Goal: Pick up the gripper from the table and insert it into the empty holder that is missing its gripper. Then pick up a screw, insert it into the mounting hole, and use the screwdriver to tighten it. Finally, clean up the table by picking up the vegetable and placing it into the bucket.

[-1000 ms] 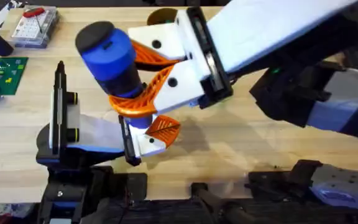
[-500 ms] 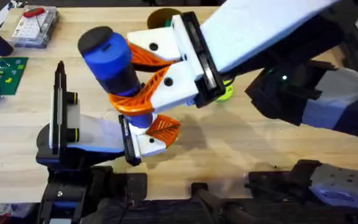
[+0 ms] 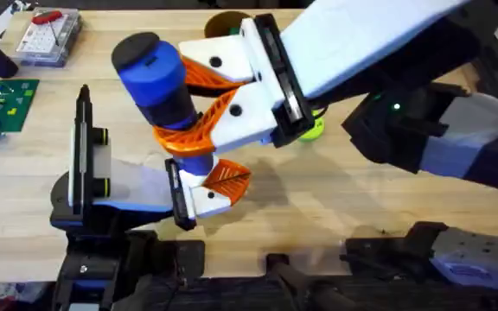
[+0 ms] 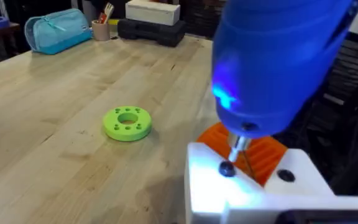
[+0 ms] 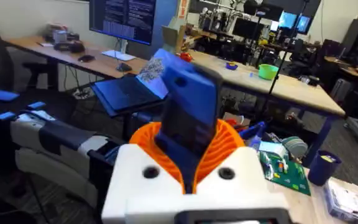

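Observation:
The blue screwdriver (image 3: 158, 82) stands nearly upright, and my right gripper (image 3: 173, 108) is shut on it with its orange lattice jaws wrapped around the barrel. Its metal tip (image 4: 238, 146) rests on a dark screw (image 4: 227, 168) in the white block of the small orange gripper (image 3: 226, 179). That gripper sits in the holder (image 3: 132, 186), a white and blue body between black plates above the left arm's base (image 3: 85, 259). A blue light glows on the screwdriver (image 4: 272, 62). The orange-yellow bucket (image 3: 223, 21) peeks out behind the right arm. The vegetable is hidden.
A round green disc with holes (image 3: 313, 128) lies on the wood beside the right arm. A clear parts box (image 3: 46, 36) with a red-handled tool and a green circuit board (image 3: 3, 99) sit at the far left. The right arm (image 3: 379, 52) spans the table's right half.
The right arm shifted slightly, tipping the screwdriver's top a little to the right and uncovering the green disc. The holder and small gripper stayed put.

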Available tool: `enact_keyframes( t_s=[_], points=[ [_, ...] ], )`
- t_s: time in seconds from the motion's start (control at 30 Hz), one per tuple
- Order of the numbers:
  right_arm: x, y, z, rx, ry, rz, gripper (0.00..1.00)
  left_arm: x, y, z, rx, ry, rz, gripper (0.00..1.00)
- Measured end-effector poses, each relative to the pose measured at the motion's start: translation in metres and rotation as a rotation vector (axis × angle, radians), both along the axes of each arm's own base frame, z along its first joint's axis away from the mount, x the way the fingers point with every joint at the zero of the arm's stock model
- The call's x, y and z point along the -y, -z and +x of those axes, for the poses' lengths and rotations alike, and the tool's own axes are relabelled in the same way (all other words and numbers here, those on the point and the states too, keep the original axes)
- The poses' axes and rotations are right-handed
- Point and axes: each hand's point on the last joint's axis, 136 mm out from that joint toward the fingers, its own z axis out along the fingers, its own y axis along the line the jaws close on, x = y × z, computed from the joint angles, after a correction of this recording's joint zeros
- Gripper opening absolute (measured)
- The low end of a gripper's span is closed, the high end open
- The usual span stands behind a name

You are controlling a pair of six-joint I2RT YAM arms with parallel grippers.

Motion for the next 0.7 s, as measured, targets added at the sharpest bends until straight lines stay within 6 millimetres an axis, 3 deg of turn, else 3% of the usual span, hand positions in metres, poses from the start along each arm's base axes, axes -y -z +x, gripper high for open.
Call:
enact_keyframes(
  t_s=[0.7],
  points=[
    [-0.0009, 0.004, 0.0011, -0.011, 0.002, -0.016, 0.049, 0.0, 0.0, 0.0, 0.0, 0.0, 0.0, 0.015]
  ],
)
